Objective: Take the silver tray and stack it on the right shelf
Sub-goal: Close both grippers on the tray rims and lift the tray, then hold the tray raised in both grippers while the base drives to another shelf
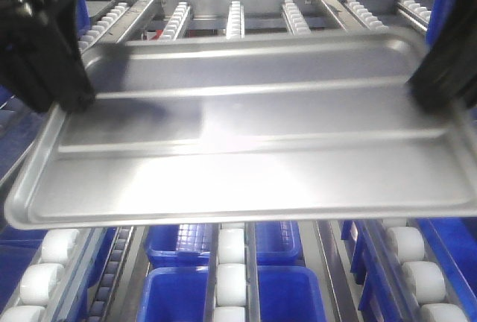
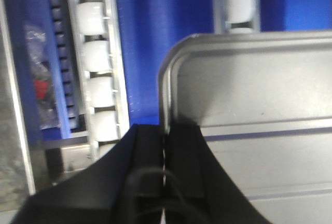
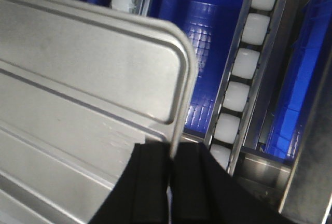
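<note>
The silver tray (image 1: pixel 246 150) hangs in the air, held by its two short ends. My left end effector (image 2: pixel 165 140) is clenched on the rim at 9 o'clock, and my right end effector (image 3: pixel 171 154) is clenched on the rim at 3 o'clock. The roller shelf (image 1: pixel 235 18) lies beyond at 12 o'clock. White rollers (image 1: pixel 231 262) and blue bins (image 1: pixel 186 292) show below at 6 o'clock.

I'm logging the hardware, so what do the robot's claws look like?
Both are matte black, flat and blocky, tapering toward the tip. The left claw has thin black cables looping across its body; the right claw shows none. No markings visible.
</note>
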Tool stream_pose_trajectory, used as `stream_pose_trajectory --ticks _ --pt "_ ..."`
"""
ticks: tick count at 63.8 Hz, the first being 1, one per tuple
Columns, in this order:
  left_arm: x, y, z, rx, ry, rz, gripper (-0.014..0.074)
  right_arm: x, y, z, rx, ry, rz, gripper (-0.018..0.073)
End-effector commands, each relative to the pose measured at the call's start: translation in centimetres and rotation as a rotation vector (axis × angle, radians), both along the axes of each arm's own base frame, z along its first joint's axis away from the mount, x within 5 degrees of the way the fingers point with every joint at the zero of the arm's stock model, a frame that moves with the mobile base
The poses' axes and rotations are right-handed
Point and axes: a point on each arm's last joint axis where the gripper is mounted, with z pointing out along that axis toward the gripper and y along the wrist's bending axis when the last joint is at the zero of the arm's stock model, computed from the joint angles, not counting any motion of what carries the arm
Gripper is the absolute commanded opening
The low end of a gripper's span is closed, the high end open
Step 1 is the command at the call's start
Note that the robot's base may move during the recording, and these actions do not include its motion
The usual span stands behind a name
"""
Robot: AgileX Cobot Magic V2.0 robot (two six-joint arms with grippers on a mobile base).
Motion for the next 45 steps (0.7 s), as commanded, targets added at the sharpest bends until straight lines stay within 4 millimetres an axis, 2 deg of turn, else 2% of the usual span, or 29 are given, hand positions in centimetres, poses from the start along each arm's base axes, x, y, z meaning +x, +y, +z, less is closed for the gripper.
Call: stream_pose_trajectory --ticks 1,10,45 --pt "-0.86 -0.01 2.29 -0.055 -0.083 -0.043 -0.0093 -0.80 -0.82 2.24 0.025 -0.125 0.022 0.0059" --pt "-1.02 -0.14 2.74 -0.088 -0.109 -0.058 -0.0093 -1.42 -1.46 2.88 0.020 -0.166 0.022 0.0059" --pt "-0.82 -0.14 3.01 -0.080 -0.135 -0.062 -0.0093 -1.39 -1.49 2.87 0.016 -0.170 0.022 0.0058"
